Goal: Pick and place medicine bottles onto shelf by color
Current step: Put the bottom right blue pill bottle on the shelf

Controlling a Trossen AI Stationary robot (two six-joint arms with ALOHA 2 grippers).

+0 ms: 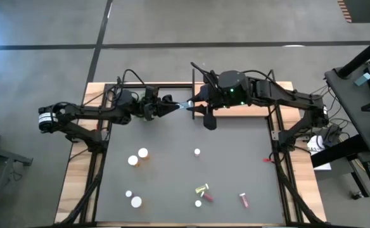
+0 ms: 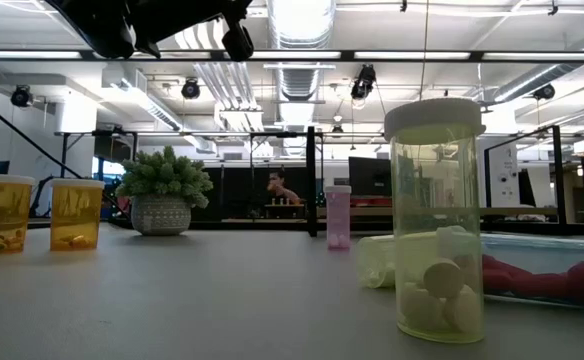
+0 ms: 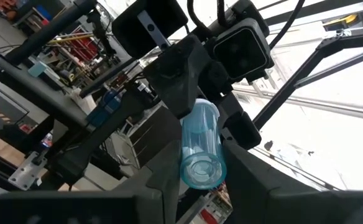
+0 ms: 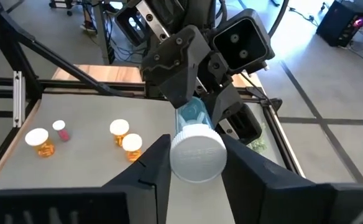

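Note:
A small blue medicine bottle [image 1: 186, 105] with a white cap hangs in the air over the far part of the table, between my two grippers. My left gripper [image 1: 175, 105] comes from the table's left and is shut on its blue body [image 3: 201, 146]. My right gripper [image 1: 196, 103] comes from the right and has closed on the capped end [image 4: 197, 154]. The shelf [image 1: 255, 112], a light-brown board with black rods, lies just beyond them at the far edge. My left gripper pinches the blue body near its closed bottom end [image 3: 197, 171] between its two fingers. The fingers come about level from the table's left and lie along the bottle. The bottle is clear of the table, lying roughly level. My right gripper has the white cap [image 4: 197, 158] between its two fingers [image 4: 150, 168], one on either side. They come from the table's right, slanting slightly down, and lie along the bottle. The capped end points toward this gripper's wrist.
Other bottles stand or lie on the dark tabletop: three orange ones [image 1: 138, 157], white-capped ones [image 1: 136, 202] [image 1: 197, 152], a yellow-green vial [image 1: 202, 188], red ones [image 1: 243, 200]. A potted plant ball [image 2: 162, 190] stands at the far side in the low view.

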